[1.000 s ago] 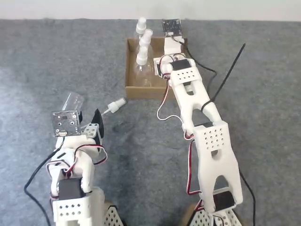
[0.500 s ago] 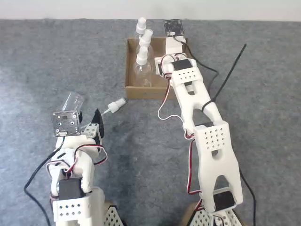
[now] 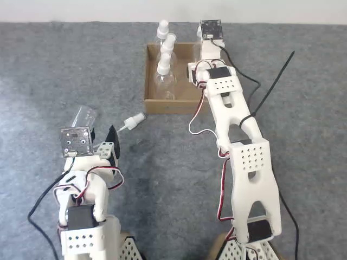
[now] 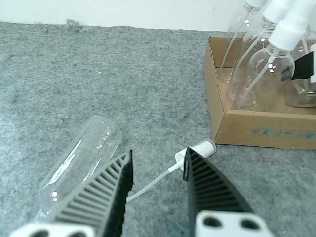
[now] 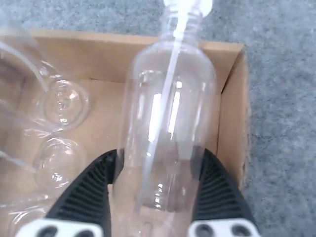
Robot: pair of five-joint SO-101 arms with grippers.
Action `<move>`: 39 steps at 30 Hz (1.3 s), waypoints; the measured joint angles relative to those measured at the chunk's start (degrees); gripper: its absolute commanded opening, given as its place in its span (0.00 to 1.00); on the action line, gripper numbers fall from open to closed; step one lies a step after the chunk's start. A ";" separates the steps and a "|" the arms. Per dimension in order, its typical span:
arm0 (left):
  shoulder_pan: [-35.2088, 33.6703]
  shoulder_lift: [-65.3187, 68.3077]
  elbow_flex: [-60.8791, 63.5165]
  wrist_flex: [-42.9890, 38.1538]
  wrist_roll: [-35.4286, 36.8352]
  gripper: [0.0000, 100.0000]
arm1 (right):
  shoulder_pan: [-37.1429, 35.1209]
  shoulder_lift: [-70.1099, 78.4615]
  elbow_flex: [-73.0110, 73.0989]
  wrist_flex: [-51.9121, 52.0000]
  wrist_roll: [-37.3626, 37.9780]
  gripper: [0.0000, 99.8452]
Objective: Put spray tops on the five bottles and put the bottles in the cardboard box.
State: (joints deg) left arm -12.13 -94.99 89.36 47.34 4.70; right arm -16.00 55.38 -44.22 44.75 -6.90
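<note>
Fingers (image 5: 84, 190) of the right gripper (image 5: 158, 158) are clamped on a capped bottle (image 5: 168, 98), tilted over the cardboard box (image 5: 232, 123) on the side away from the three capped bottles (image 3: 164, 70) standing in a row. Meanwhile the left gripper (image 4: 158, 153) is spread open low over the grey carpet (image 4: 98, 74), loose spray top (image 4: 195, 150) just beside one fingertip and an uncapped bottle (image 4: 81, 163) lying on its side by the other.

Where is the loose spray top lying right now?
In the high view the spray top lies on the grey carpet, just before the cardboard box's near left corner, right of the uncapped bottle lying beside the left tool.
</note>
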 measured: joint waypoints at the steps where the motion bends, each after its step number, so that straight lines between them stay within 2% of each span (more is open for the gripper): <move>1: 0.00 0.00 0.00 0.00 0.00 0.16 | 0.00 0.00 0.00 0.09 0.00 0.02; 21: 0.00 0.00 0.00 0.00 0.00 0.16 | 0.53 -11.25 0.00 11.16 0.00 0.01; 35: 0.00 0.00 0.00 0.00 0.00 0.16 | 0.79 -27.87 0.00 25.14 0.09 0.01; 39: 0.00 0.00 0.00 0.00 0.00 0.16 | -1.32 -33.14 0.00 29.71 0.09 0.01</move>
State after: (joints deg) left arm -12.13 -94.99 89.36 47.34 4.70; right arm -17.32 22.24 -44.22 74.46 -6.81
